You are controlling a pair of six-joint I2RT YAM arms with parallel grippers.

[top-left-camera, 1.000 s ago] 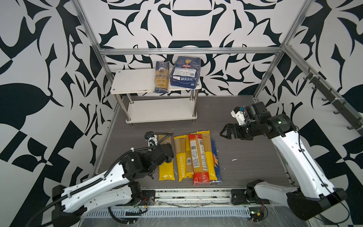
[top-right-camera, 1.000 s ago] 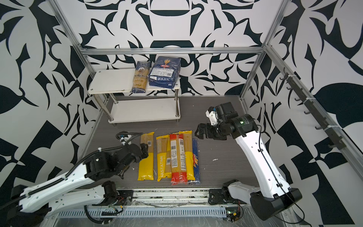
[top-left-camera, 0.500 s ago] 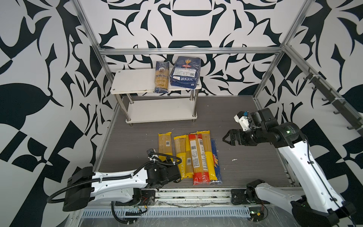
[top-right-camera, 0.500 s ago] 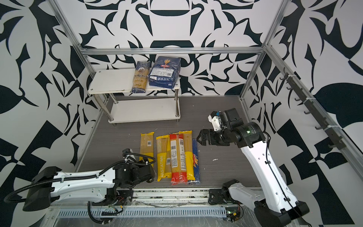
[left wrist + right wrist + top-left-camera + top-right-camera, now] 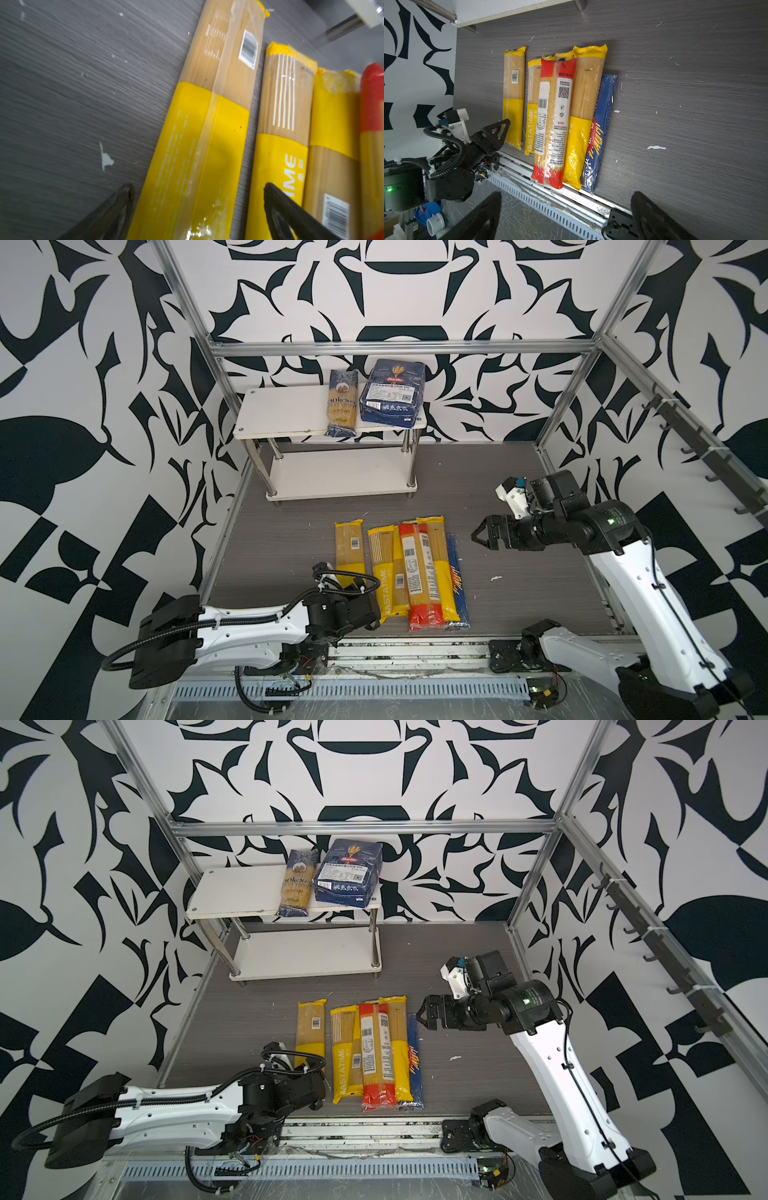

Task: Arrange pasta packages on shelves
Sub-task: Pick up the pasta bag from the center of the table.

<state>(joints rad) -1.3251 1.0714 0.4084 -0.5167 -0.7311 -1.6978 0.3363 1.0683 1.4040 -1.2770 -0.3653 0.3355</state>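
Note:
The shelves stand at the back with a narrow clear pasta bag and a wide dark-blue Barilla bag on the top board; the lower board is bare. Several pasta packages lie side by side on the floor: a yellow pack, a PASTATIME pack, a red one, another yellow one and a dark-blue one. My left gripper is low and open, its fingers either side of the leftmost yellow pack, near its front end. My right gripper hangs open and empty to the right of the row.
Aluminium frame bars run above and beside the shelves. A metal rail and a slotted cable duct border the floor's front edge just in front of the packs' near ends. A hook rail lines the right wall.
My left arm has come down from above the row's left side to the front end of the leftmost yellow pack. My right arm has drawn back to the right. No pack has moved.

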